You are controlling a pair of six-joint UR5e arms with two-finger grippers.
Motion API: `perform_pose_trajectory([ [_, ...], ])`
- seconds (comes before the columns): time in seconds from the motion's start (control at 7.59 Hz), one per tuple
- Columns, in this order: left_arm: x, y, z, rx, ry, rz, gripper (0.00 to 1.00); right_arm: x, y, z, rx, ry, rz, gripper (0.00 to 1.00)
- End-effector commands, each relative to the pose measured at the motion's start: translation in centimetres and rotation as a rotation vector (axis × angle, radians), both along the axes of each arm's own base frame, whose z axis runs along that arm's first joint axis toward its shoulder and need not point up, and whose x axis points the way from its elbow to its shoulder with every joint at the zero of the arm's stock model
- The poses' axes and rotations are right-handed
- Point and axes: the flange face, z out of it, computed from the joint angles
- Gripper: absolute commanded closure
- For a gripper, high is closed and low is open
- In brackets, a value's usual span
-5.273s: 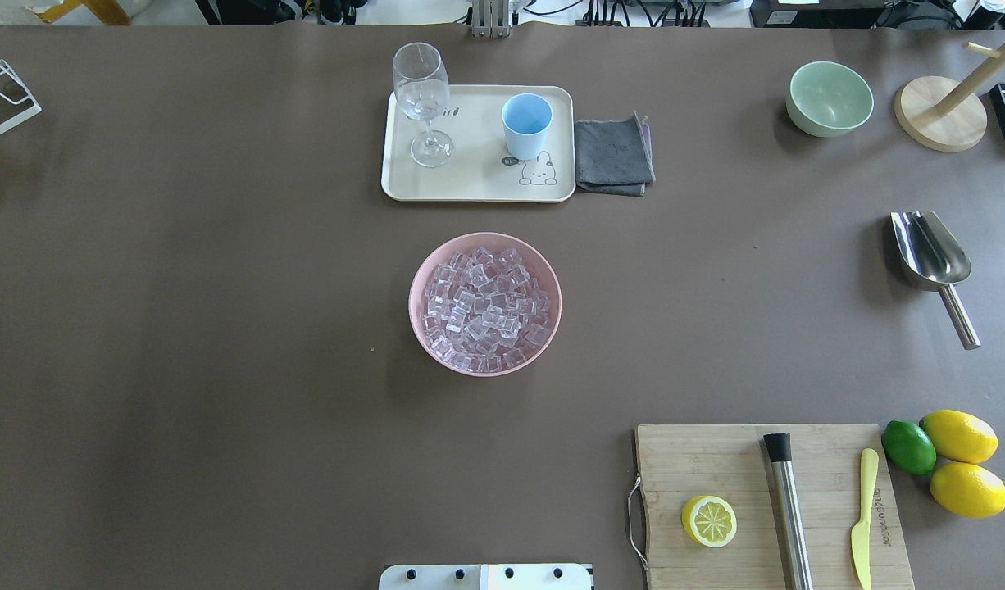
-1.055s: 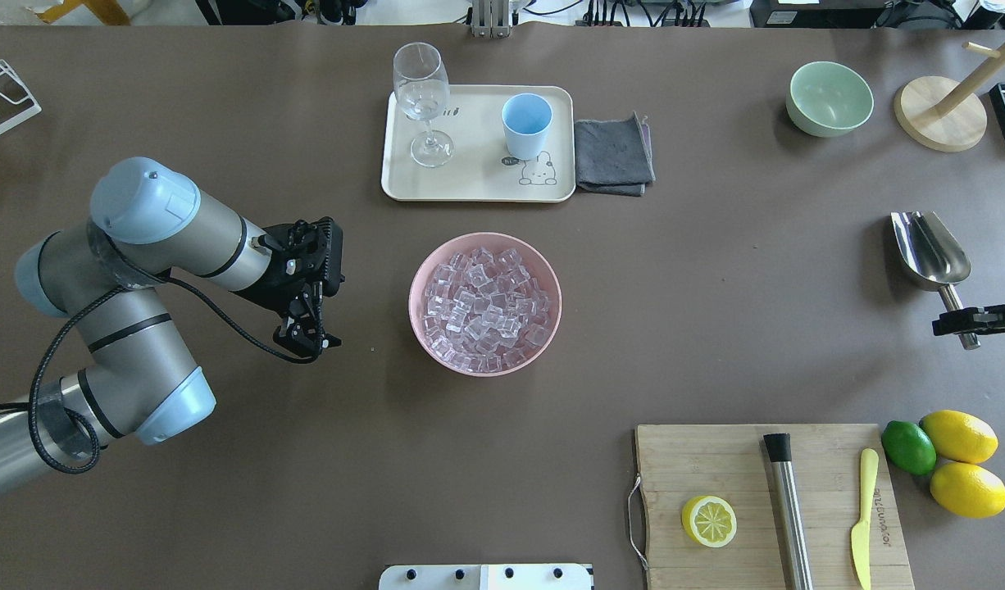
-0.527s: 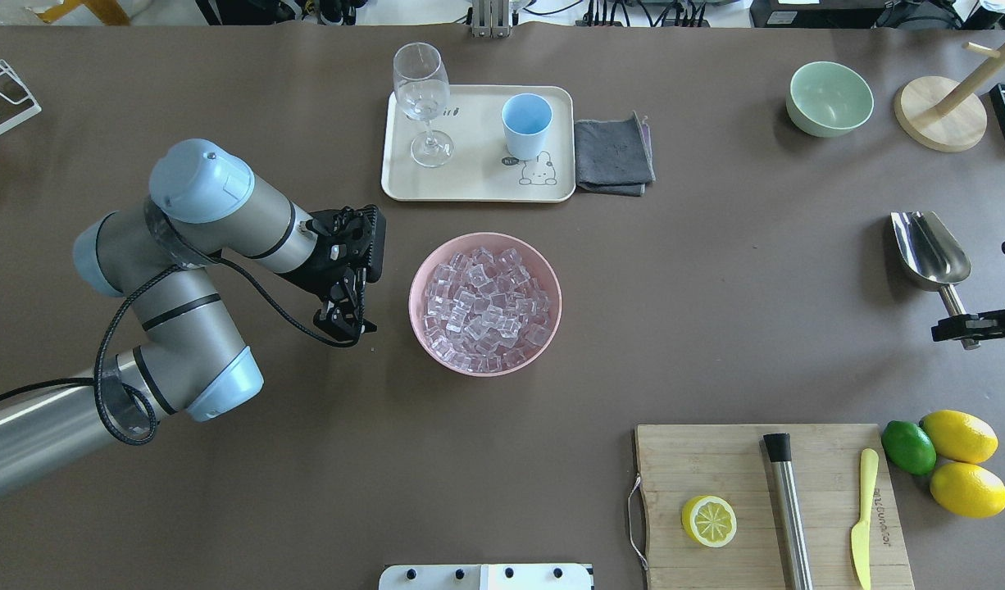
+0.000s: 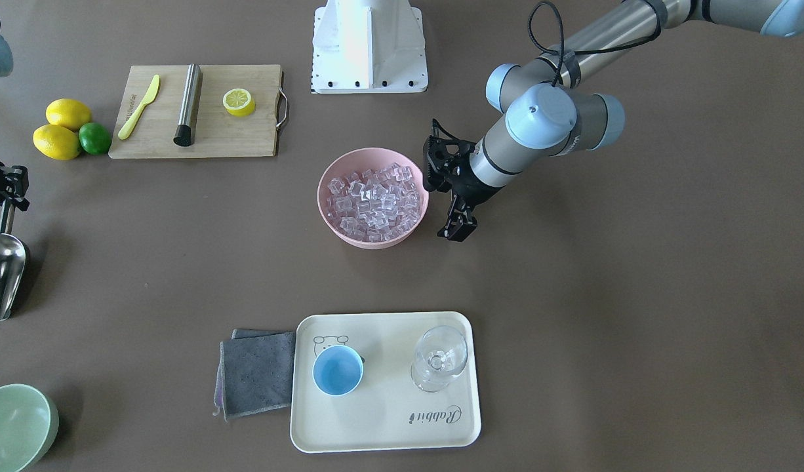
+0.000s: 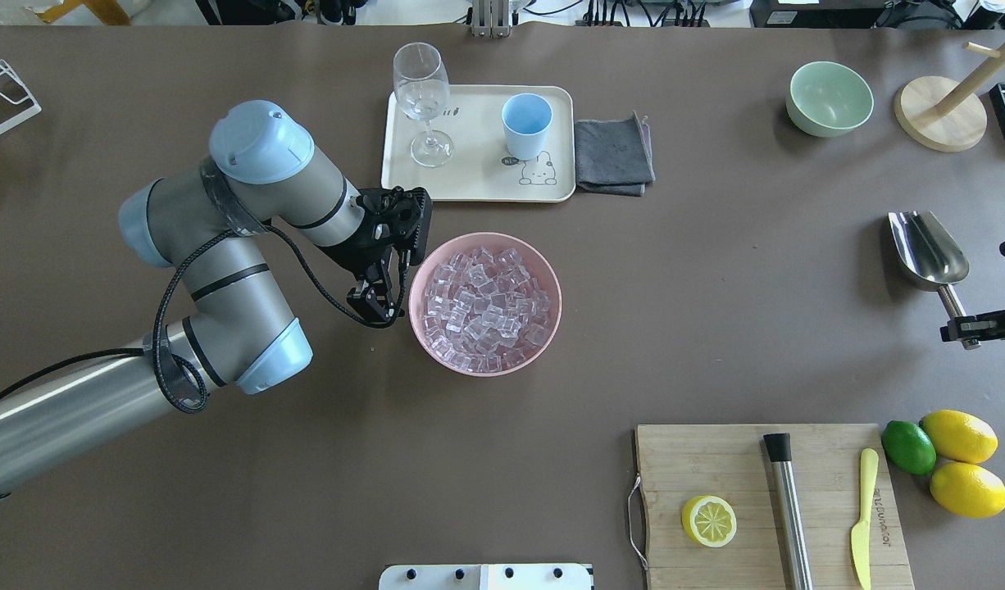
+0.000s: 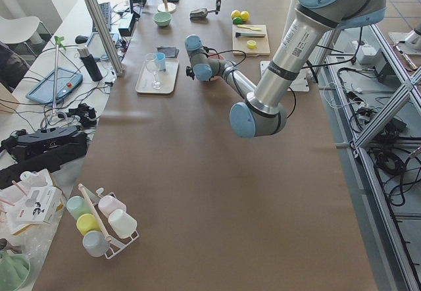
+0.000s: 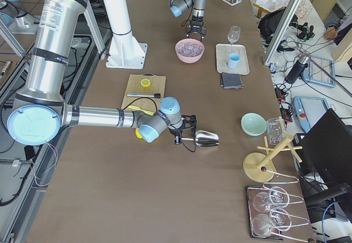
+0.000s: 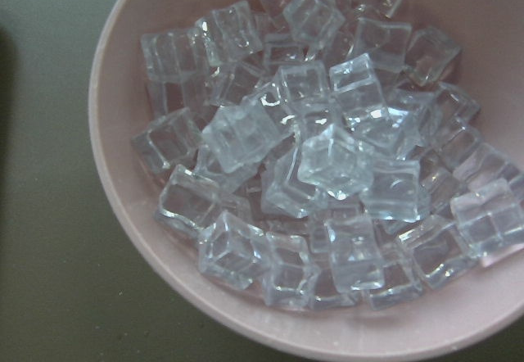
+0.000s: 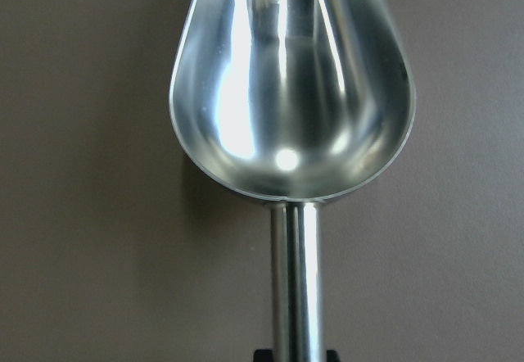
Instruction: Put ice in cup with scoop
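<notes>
The ice is a heap of clear cubes in a pink bowl at mid-table, and it fills the left wrist view. The light-blue cup stands upright and empty on a cream tray beyond the bowl. The steel scoop lies on the table at the right, trough away from me. My left gripper is open and empty, hanging just beside the bowl's left rim. My right gripper is shut on the scoop's handle near its end.
A stemmed glass shares the tray, with a grey cloth beside it. A pale green bowl and a wooden stand sit far right. A cutting board with a lemon half, steel rod and knife lies near right, lemons and a lime beside it.
My left arm came in from the left and swung right to the bowl's rim. My right gripper reached the scoop's handle, and the scoop shifted slightly.
</notes>
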Motion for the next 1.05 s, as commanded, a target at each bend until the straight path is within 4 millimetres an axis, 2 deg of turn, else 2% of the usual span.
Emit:
perform_pose_trajectory([
  [0.0, -0.2, -0.6, 0.5, -0.017, -0.014, 0.003, 0.01, 0.0, 0.7, -2.8, 0.02, -0.056, -0.097, 1.0],
  [0.26, -0.4, -0.5, 1.2, -0.024, -0.016, 0.004, 0.01, 1.3, -0.2, -9.0, 0.07, -0.018, -0.193, 1.0],
  [0.53, -0.2, -0.4, 1.2, -0.026, -0.016, 0.006, 0.01, 3.4, -0.3, -13.0, 0.179, -0.02, -0.246, 1.0],
  [0.66, -0.1, -0.2, 1.2, -0.037, -0.015, 0.002, 0.01, 4.9, -0.9, -12.9, 0.272, 0.002, -0.309, 1.0],
  [0.92, 0.1, -0.1, 1.1, -0.044, -0.01, -0.002, 0.01, 5.6, -0.9, -15.2, 0.31, -0.038, -0.354, 1.0],
])
